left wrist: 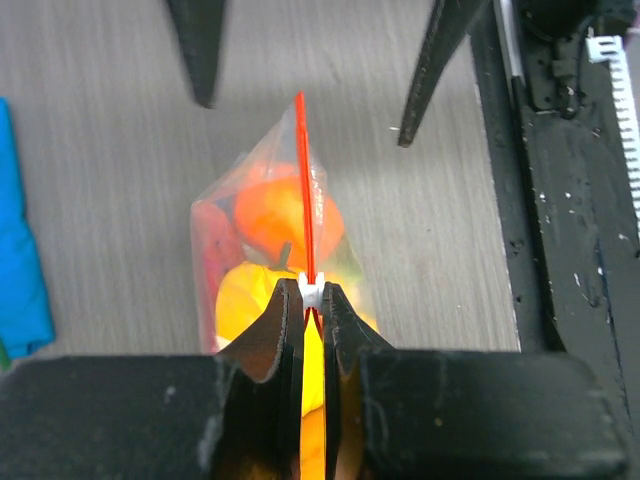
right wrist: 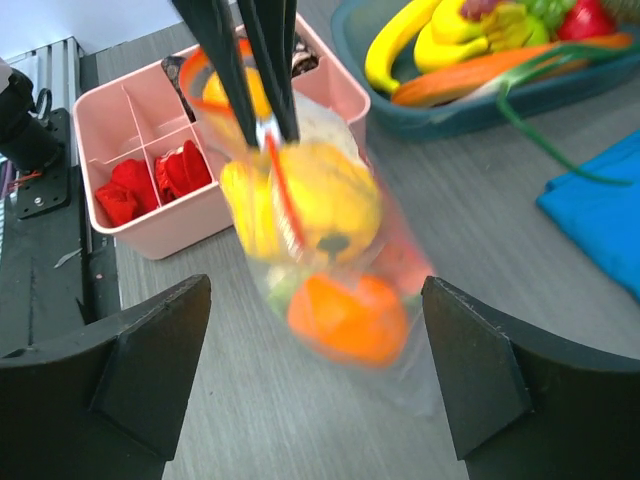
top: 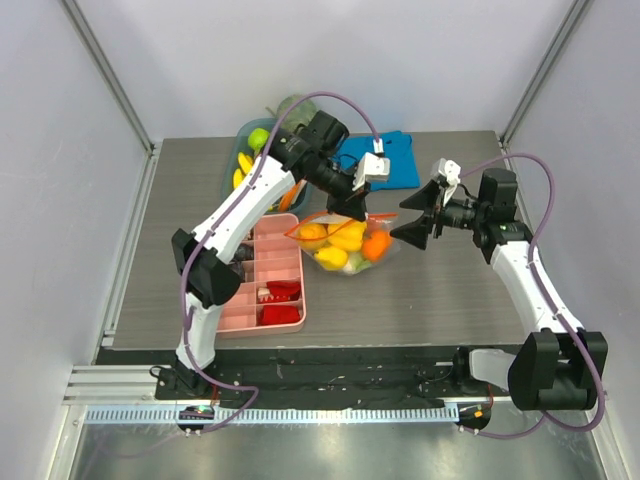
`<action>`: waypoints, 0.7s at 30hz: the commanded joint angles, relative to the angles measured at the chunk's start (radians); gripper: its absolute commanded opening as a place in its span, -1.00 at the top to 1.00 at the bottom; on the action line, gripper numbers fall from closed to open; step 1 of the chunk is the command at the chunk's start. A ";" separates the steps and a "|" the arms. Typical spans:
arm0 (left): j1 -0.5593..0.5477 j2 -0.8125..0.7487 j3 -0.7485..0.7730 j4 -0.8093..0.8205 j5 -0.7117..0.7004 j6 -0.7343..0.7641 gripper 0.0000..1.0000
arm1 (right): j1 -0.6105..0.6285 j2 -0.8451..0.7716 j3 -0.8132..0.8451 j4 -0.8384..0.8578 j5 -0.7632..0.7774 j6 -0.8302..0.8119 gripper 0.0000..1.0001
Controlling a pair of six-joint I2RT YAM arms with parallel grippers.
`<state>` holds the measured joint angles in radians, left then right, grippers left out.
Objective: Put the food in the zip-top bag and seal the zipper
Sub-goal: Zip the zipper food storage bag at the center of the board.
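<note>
The clear zip-top bag [top: 345,245] hangs from my left gripper above mid-table, holding an orange [right wrist: 350,315], yellow pieces [right wrist: 325,200] and something red. My left gripper [top: 350,208] is shut on the white slider [left wrist: 311,291] of the orange-red zipper [left wrist: 303,180], which runs straight away from the jaws. My right gripper [top: 413,222] is open, a little right of the bag, its fingers [right wrist: 160,350] wide apart and touching nothing. More food, bananas [right wrist: 440,40] and a carrot [right wrist: 480,75], lies in a teal tray [top: 240,165].
A pink compartment tray [top: 270,285] with red pieces stands left of the bag. A folded blue cloth [top: 385,160] lies at the back, also in the right wrist view [right wrist: 600,195]. The table's black front rail [left wrist: 560,200] is near.
</note>
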<state>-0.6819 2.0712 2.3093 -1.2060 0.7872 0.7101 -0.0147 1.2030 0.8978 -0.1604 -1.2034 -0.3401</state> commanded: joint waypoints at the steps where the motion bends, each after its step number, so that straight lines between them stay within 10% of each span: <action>1: -0.027 0.006 0.029 -0.041 0.061 0.054 1.00 | 0.010 -0.007 0.069 -0.022 -0.005 -0.060 -0.84; 8: -0.044 0.015 0.024 -0.017 0.061 0.029 1.00 | 0.091 0.044 0.188 -0.279 -0.010 -0.353 -0.74; 16: -0.044 -0.006 0.021 -0.047 0.070 0.041 1.00 | 0.188 0.056 0.208 -0.409 0.148 -0.553 0.14; 19: -0.044 -0.029 0.019 -0.067 0.064 0.046 1.00 | 0.190 0.038 0.223 -0.410 0.131 -0.537 0.98; 21: -0.045 -0.043 0.013 -0.079 0.050 0.045 1.00 | 0.190 0.010 0.230 -0.403 0.114 -0.519 0.98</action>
<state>-0.7254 2.0926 2.3093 -1.2503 0.8204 0.7414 0.1703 1.2591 1.0737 -0.5556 -1.0824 -0.8402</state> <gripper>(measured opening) 0.086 0.035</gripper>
